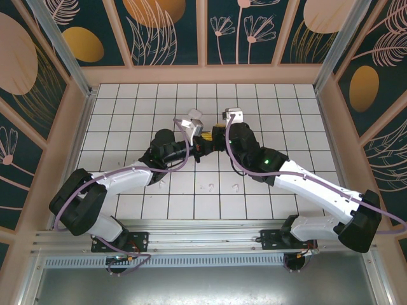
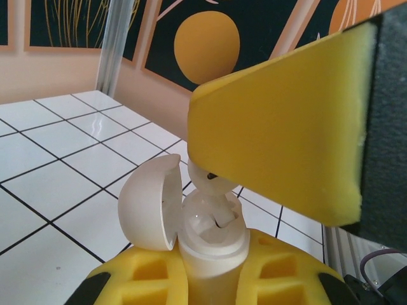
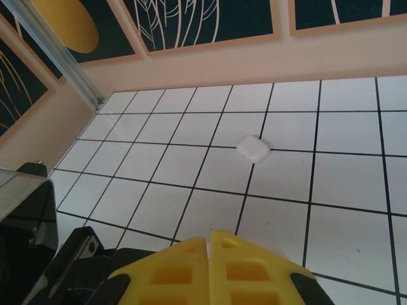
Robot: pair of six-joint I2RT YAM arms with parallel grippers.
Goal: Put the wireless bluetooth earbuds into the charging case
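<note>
Upright, charging case (image 2: 213, 244) in left pincer (image 2: 210, 279)

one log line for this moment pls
left gripper shut on open charging case | right gripper shut, finger on earbud at case mouth | second case closed on tiles | loose earbuds on tiles

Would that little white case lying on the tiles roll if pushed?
Probably not: the white rounded plastic case lies flat, so it would likely slide, not roll. The glossy white tiles look slick, and its smooth shell might slip when pinched.
</note>
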